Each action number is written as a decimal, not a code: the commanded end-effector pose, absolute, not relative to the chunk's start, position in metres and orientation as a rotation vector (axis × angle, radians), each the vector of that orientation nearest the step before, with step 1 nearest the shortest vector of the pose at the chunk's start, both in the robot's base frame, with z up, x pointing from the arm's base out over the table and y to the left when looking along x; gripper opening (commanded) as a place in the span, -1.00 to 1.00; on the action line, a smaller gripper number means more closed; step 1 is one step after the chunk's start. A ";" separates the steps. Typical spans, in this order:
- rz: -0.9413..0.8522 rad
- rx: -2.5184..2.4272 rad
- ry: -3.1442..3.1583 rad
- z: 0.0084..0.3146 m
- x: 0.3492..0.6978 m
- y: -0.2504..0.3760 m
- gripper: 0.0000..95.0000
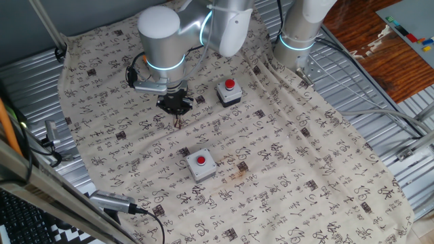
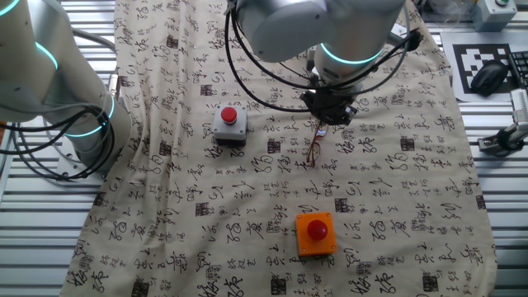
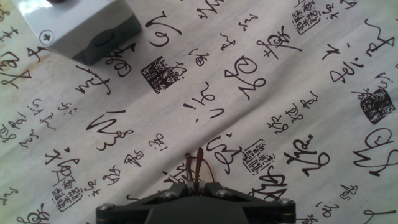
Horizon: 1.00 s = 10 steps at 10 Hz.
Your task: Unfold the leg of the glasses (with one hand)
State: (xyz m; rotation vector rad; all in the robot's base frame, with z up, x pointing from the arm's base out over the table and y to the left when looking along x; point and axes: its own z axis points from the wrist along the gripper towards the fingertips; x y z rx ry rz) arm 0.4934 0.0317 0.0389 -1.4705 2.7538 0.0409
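The glasses [image 1: 178, 123] are thin reddish-brown wire frames hanging from my gripper just above the printed cloth. In the other fixed view the glasses [image 2: 314, 148] trail down from the gripper [image 2: 328, 115] toward the cloth. The hand view shows two thin reddish wires of the glasses [image 3: 198, 165] running up into the gripper [image 3: 196, 185]. The jaws stand close together with a wire pinched between them. The lenses are visible below the hand.
A grey button box [image 1: 229, 92] stands right of the gripper and another [image 1: 201, 165] sits nearer the front. An orange-topped box [image 2: 316, 232] shows in the other fixed view. A second arm's base [image 1: 298, 34] stands at the cloth's back edge.
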 end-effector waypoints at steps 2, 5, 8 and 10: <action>0.042 -1.471 2.752 0.039 0.494 0.032 -1.00; 0.049 -1.473 2.747 0.039 0.494 0.032 -1.00; 0.053 -1.476 2.743 0.040 0.493 0.032 -1.00; 0.055 -1.474 2.740 0.042 0.493 0.032 -1.00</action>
